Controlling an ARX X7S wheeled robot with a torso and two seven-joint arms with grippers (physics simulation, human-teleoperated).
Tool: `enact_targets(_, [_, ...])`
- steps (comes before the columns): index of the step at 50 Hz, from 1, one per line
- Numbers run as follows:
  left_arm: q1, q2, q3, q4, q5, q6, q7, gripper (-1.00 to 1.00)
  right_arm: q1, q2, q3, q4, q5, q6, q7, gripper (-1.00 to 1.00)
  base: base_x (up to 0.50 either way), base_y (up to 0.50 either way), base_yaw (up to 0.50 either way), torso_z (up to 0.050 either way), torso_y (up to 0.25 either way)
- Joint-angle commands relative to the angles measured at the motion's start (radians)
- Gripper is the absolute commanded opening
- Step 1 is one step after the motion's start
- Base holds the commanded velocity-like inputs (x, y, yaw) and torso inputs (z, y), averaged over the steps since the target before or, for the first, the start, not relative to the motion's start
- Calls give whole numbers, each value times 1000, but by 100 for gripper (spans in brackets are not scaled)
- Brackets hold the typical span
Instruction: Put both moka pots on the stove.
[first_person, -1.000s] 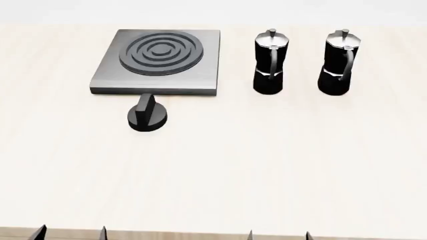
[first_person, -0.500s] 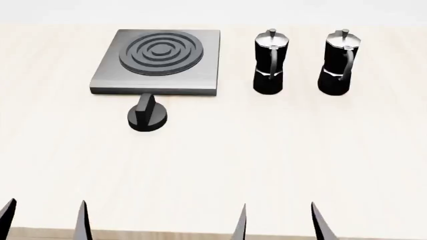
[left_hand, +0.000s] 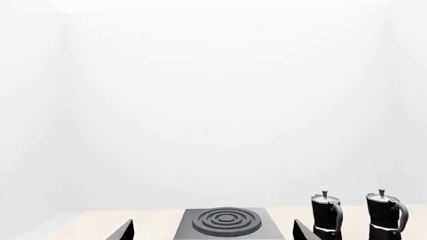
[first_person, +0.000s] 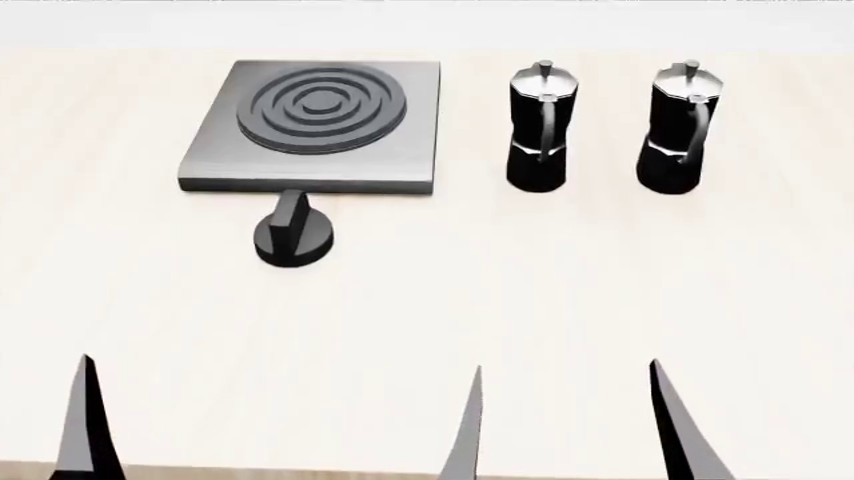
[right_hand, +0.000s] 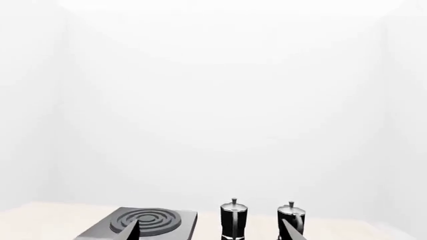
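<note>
Head view shows my fingertips rising further into frame, right gripper (first_person: 574, 425) spread and empty, left gripper (first_person: 87, 420) unreadable from one visible tip, reaching toward both moka pots (first_person: 539, 125) (first_person: 681, 128) standing at 3 o'clock of the stove (first_person: 400, 140).

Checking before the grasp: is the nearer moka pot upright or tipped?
Upright: the pot stands on its base, lid knob on top, beside the stove.
</note>
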Motion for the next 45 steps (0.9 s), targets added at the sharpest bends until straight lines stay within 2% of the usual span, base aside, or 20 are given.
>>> enact_targets(1, [4, -12, 12, 26, 8, -1, -17, 100, -1, 14, -8, -40, 15, 22, 11, 100, 172, 0, 0, 0, 0])
enact_targets(45, [-3, -43, 40, -17, 3, 26, -54, 100, 8, 52, -32, -8, 33, 13, 55, 100, 173, 0, 0, 0, 0])
